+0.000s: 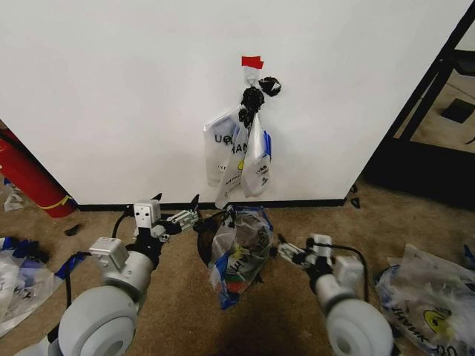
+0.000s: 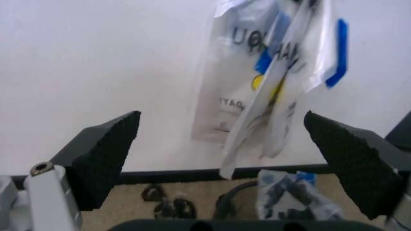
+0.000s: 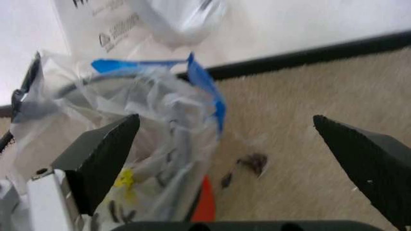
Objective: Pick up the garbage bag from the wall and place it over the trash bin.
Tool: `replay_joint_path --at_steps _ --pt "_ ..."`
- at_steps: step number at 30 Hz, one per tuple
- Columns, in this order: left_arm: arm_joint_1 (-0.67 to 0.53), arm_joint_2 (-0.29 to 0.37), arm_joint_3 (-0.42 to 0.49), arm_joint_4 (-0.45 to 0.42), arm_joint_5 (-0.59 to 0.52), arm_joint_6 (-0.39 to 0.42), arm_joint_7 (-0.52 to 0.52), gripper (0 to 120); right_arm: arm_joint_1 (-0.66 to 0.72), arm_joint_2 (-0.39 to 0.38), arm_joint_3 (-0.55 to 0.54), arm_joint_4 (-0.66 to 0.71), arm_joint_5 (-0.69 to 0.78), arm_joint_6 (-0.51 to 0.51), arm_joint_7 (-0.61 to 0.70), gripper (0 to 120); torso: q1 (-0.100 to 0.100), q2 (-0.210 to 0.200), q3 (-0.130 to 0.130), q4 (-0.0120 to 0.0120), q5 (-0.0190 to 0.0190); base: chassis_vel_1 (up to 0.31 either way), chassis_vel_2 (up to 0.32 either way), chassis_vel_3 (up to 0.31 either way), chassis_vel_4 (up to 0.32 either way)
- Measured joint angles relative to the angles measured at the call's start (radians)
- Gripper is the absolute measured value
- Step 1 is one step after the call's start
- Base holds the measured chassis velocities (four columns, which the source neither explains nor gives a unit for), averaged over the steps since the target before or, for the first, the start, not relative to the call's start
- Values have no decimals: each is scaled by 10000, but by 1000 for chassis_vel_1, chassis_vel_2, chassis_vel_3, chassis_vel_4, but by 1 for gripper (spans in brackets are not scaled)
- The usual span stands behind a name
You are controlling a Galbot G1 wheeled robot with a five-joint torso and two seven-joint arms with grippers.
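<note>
step: i aim my left hand [image 1: 194, 209], released, at the wall bag [image 1: 239, 152].
right hand [image 1: 276, 248]: released, beside the bin [image 1: 215, 233].
next: raise and close on the bag.

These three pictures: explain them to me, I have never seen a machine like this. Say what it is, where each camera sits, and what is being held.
This is a wheeled robot with two arms, each ending in a gripper with two fingers.

The wide picture comes from a camera on its head, looking down and ahead. The left gripper and right gripper both reach forward, low over the carpet.

Garbage bags, thin whitish plastic with blue bands, hang from a hook on the white wall. Below them stands the trash bin, already draped in a similar bag.

The other two pictures come from cameras on the wrists. The left one looks between its open dark fingers at the hanging bags. The right one looks between its open fingers at the bag on the bin.

Neither gripper holds anything.
</note>
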Motion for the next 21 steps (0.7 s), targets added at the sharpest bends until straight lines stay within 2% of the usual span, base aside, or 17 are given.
replay_joint_path --at_steps 5,8,12,21 --pt "-110 88 74 176 -145 165 -137 100 1125 984 -821 -730 935 -905 2228 90 0 0 0 0 -1 0 0 0 0" --pt "-147 104 115 229 -165 196 -159 100 1275 1215 -961 -857 1185 -1064 2732 95 0 0 0 0 -1 0 0 0 0" --pt "-282 93 312 452 -248 287 -232 100 1521 1832 -1370 -1076 2006 -1318 4136 100 0 0 -1 -1 0 0 0 0 0" --pt "-305 -8 416 588 -333 343 -273 100 1696 2024 -1457 -1229 3023 -1348 5550 100 0 0 -1 -1 2 0 0 0 0"
